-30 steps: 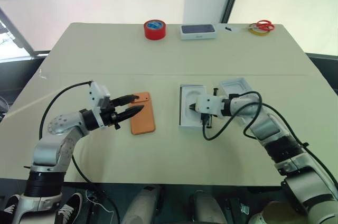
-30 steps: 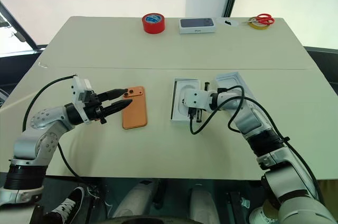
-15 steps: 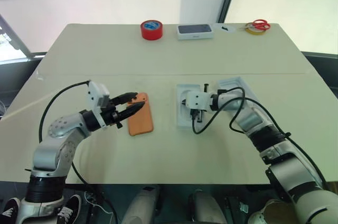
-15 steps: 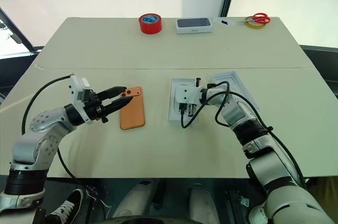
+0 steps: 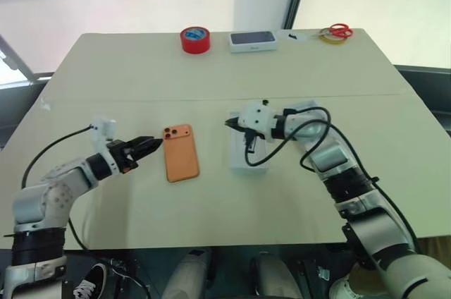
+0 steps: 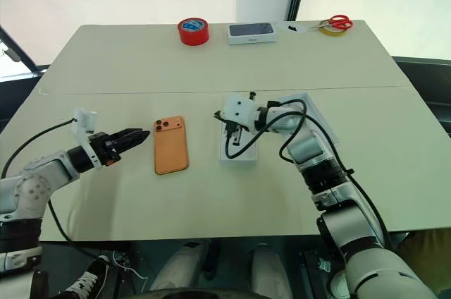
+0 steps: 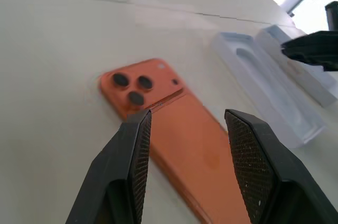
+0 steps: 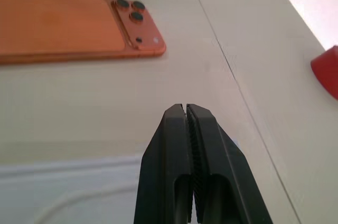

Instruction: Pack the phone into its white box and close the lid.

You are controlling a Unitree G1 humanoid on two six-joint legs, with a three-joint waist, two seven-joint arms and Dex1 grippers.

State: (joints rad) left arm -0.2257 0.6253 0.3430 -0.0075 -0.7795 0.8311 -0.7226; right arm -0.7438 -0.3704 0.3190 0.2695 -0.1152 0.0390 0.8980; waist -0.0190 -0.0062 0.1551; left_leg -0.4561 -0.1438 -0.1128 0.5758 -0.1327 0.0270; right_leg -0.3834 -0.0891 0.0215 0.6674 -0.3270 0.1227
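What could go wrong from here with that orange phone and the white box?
The phone lies flat on the table, so the open left gripper might slip off its thin edges. The shut right gripper hovers over the white box and its cable droops there, so it might nudge it.

One orange phone lies left of centre in the head view, with three lenses on its back.

Two open white trays sit side by side right of centre: one box and one lid partly hidden behind the arm.

One closed white box with a dark top stands at the upper middle.

One roll of red tape is just to its left.

One pair of red-handled scissors lies at the upper right, on one yellowish tape ring.

One table carries all of it.

Two grippers are in view: a left gripper and a right gripper.
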